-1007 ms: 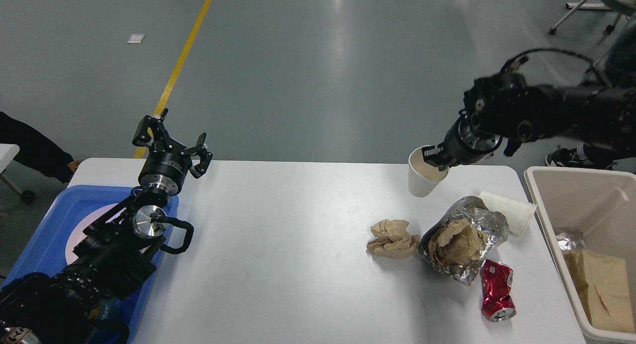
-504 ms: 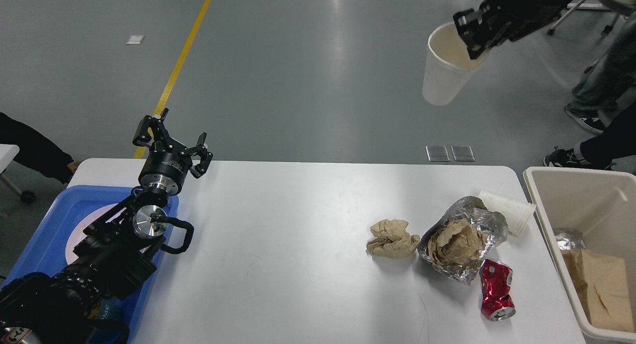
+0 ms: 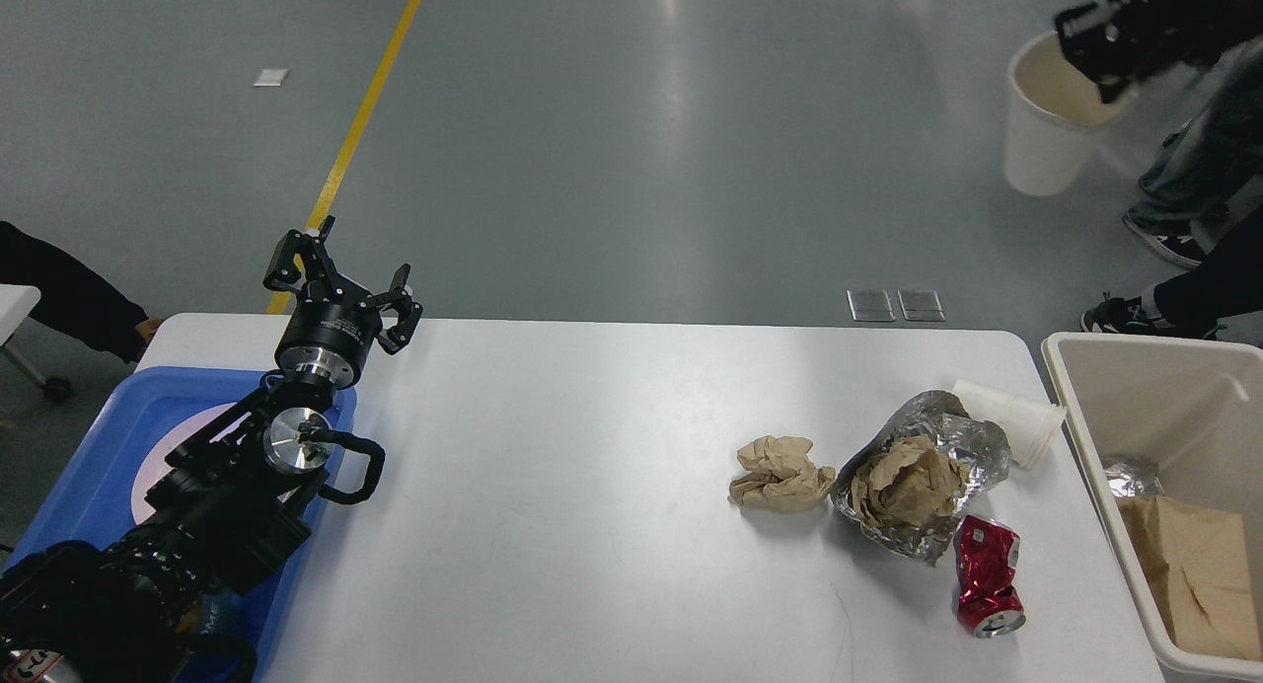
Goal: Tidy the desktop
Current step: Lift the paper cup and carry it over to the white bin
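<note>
White paper cup [image 3: 1044,140] hangs upper right, pinched at its rim by the right end effector [image 3: 1103,53], far off the white table [image 3: 592,505]; a slip drops it outside the beige plastic bin [image 3: 1071,407]. Left end effector [image 3: 340,278] gapes empty.

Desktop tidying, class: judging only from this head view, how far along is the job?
Partly done. The beige bin already holds foil and brown paper. In hand: the right gripper carries a white cup, lifted high. Left on the desktop: crumpled brown paper, foil wrapper, tipped cup, crushed red can. The left gripper is open, empty.
</note>
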Available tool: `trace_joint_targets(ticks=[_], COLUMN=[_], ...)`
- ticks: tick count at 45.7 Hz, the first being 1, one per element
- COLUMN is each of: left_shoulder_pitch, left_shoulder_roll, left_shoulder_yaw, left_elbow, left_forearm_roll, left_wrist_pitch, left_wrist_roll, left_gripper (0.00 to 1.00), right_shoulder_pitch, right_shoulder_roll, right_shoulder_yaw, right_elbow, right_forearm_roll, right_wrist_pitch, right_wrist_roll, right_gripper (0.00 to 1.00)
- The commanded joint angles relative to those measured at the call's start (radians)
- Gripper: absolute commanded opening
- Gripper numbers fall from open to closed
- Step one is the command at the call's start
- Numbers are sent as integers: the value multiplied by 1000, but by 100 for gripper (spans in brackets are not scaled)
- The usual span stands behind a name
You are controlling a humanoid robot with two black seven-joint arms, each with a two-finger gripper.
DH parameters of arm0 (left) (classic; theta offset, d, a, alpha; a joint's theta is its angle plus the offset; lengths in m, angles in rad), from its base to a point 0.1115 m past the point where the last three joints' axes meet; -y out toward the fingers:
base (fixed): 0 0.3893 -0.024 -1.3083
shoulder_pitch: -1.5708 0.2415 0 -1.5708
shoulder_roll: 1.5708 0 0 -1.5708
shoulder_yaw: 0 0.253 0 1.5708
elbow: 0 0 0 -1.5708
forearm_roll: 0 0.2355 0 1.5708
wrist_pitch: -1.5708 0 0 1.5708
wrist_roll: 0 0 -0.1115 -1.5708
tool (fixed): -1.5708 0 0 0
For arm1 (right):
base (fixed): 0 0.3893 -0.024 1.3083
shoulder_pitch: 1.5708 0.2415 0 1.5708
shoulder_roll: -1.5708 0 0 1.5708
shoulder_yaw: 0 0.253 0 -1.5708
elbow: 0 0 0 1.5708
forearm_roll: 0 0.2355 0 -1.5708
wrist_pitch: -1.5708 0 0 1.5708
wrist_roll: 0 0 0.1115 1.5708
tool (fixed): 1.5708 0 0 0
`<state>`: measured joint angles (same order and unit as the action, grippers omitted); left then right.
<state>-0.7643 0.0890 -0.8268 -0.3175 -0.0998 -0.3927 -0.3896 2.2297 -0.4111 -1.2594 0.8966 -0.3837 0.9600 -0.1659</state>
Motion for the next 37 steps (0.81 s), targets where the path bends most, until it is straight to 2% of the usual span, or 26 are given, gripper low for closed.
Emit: trace_joint_targets(ticks=[1,6,17,25,29,37], left_shoulder_pitch=[0,-1,-1,0,-1,-1], left_shoulder_roll=[0,0,-2,-2,0,0], left_shoulder_yaw=[0,0,0,0,0,0], left_elbow=[0,0,0,0,0,0], left_forearm_roll=[0,0,0,0,0,0], left_wrist_pitch=[0,0,0,0,0,0], left_wrist_roll=[0,0,0,0,0,0], left_gripper=[96,96,96,96,96,96], right_shoulder_pitch=[-162,-350,-720,-898,-979,-1061], right_shoulder_roll=[-81,-135,-152,-107,-81,-69], right_shoulder_yaw=[-101,-121,-109,-101,-97,-51], right_elbow=[-60,-133,-208,-235,-287,-354], right_forearm_roll=[-3,-12,-21,-20,-21,-20], right_wrist_pitch=[0,-16,-403,-592,-638,-642], right_wrist_roll=[0,0,0,0,0,0], right_gripper=[0,0,0,0,0,0])
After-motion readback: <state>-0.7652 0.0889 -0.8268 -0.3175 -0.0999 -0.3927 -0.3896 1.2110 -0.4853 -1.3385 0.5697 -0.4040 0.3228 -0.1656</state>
